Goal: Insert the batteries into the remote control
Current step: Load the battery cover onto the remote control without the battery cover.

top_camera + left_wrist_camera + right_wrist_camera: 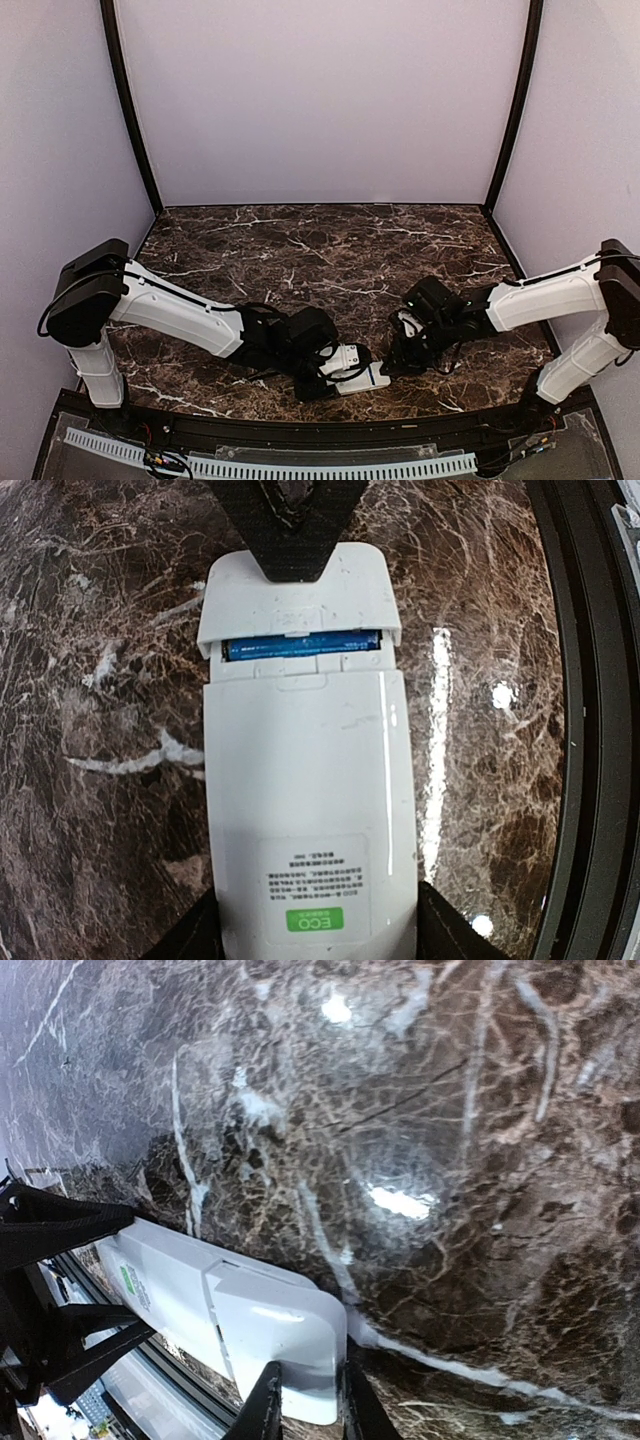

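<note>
The white remote control [300,800] lies back up on the marble, green label near me; it also shows in the top view [362,376] and the right wrist view [165,1285]. My left gripper [315,938] is shut on its sides at the label end. The small white cover piece [300,595] sits over the far end of the battery bay, not fully closed. A blue battery [300,645] shows in the gap, lying across the bay. My right gripper [308,1410] is shut on the outer end of the cover [285,1330]. One of its fingers [300,520] shows in the left wrist view.
The black raised rim of the table's front edge [590,680] runs close beside the remote. A white slotted strip [300,465] lies beyond that edge. Dark marble table [330,250] stretches to the back walls.
</note>
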You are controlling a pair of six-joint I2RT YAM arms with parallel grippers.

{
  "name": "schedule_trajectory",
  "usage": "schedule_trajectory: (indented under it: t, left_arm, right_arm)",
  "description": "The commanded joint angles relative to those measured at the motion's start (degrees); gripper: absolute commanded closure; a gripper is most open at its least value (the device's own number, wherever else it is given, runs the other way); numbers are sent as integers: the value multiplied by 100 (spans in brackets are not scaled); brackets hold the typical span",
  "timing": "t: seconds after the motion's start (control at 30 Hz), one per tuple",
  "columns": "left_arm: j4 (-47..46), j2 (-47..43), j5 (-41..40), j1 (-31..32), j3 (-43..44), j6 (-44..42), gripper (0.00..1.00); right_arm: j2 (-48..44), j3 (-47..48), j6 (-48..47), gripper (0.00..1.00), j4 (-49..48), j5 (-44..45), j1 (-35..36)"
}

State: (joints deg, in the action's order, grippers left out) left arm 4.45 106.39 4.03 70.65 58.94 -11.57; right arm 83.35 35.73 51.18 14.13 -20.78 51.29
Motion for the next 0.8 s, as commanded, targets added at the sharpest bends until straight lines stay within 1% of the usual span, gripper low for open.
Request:
schedule_trajectory:
  t: [0.0, 0.23, 0.47, 0.63, 0.77]
  left_arm:
    - [275, 258, -3, 1, 11, -96, 40]
    - [275, 260, -3, 1, -11, -104, 40]
    - [251, 257, 10, 1, -30, -91, 40]
    - [258, 251, 1, 1, -23, -114, 40]
    - [248, 258, 5, 1, -33, -116, 40]
  right_arm:
    - [114, 214, 156, 82, -163, 16, 221]
    - [188, 448, 161, 81, 185, 274, 327]
    - [410, 663, 101, 75, 389, 381, 444]
    - [620, 838, 140, 77, 497, 504, 566]
    - [775, 979, 167, 75, 584, 542, 686]
